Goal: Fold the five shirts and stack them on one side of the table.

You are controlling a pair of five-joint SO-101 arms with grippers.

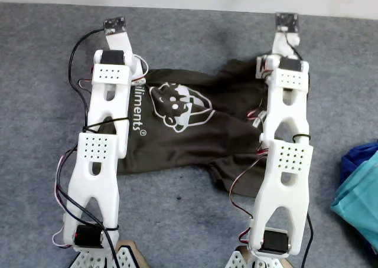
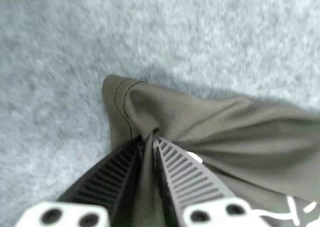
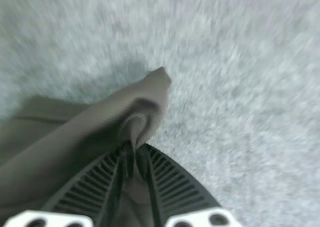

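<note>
A dark brown shirt with a white print lies spread on the grey carpeted table between the two arms. In the high view the left arm stands over the shirt's left edge and the right arm over its right edge. My left gripper is shut on a pinched fold of the brown shirt near a hemmed corner. My right gripper is shut on another corner of the brown shirt, whose tip sticks up past the fingers.
Blue and teal shirts lie in a heap at the right edge of the table. Grey carpet is bare to the left of the arms and in front of the shirt. Cables run along both arms.
</note>
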